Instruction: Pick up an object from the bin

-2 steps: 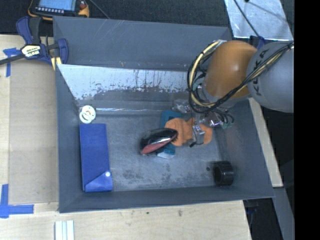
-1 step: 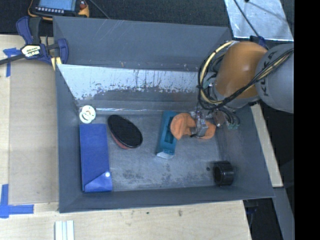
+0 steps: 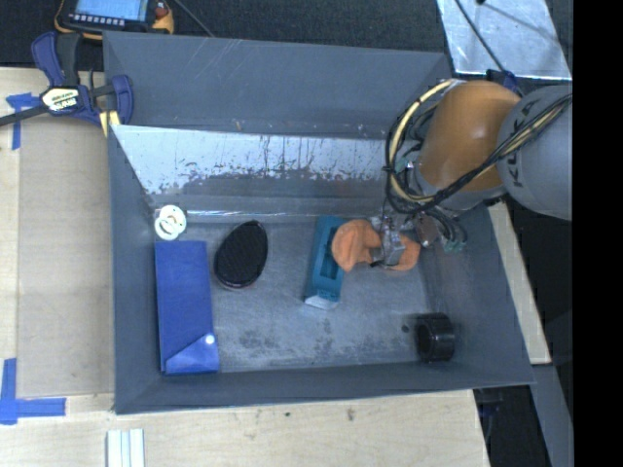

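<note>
1. Orange rounded lump [image 3: 348, 245] lies inside the grey metal bin [image 3: 273, 86], the largest thing in view. It sits on the floor right of the middle, towards the back wall.
2. The arm [image 3: 545, 163] reaches in from the right. Its wrist carries a big orange cover [image 3: 467, 134] wrapped with black and yellow cables, and it hangs above the bin's right rear part.
3. A long blue box [image 3: 183, 305] lies flat along the left wall, running from near the back of the floor to the front corner.
4. A teal oblong block [image 3: 324, 266] lies near the middle, its long side running front to back. Its right edge is just beside the orange lump, perhaps touching it.
5. The gripper [image 3: 391, 243] is down at the orange lump, with orange showing on both its left and its right. Whether it is open or closed cannot be told, nor whether it has hold of the lump.
6. A black oval thing [image 3: 240, 254] with a rough top lies between the blue box and the teal block, close to the box.
7. A small black cylinder [image 3: 435, 338] rests near the front right corner, well apart from the gripper.
8. A small white disc [image 3: 170, 222] sits just behind the blue box's rear end, near the left wall.
</note>
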Robot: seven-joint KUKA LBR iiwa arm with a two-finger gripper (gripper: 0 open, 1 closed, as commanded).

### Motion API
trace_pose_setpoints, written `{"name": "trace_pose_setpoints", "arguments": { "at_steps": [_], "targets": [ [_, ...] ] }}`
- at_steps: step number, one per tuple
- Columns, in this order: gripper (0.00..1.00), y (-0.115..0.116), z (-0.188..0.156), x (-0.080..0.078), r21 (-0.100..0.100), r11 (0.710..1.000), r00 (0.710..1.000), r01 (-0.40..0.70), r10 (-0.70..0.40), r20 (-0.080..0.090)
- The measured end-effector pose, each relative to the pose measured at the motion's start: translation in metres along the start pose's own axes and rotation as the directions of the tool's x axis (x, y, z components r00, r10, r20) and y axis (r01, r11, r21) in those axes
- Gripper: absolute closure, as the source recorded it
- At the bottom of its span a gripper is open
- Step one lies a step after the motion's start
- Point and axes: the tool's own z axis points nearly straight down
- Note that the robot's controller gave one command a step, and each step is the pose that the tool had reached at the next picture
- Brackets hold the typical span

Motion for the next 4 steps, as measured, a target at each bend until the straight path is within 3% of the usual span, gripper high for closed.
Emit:
{"name": "trace_pose_setpoints", "arguments": {
  "at_steps": [1,2,3,4],
  "targets": [
    [0.0,-0.018,-0.09,0.028,-0.003,1.0,1.0,0.017,-0.017,-0.008],
    [0.0,-0.022,-0.108,0.03,0.0,1.0,1.0,0.018,-0.018,-0.002],
    [0.0,-0.009,-0.063,0.008,0.002,1.0,1.0,-0.007,0.007,0.003],
    [0.0,-0.008,-0.021,0.013,-0.003,1.0,1.0,-0.021,0.021,-0.007]
  ]
}}
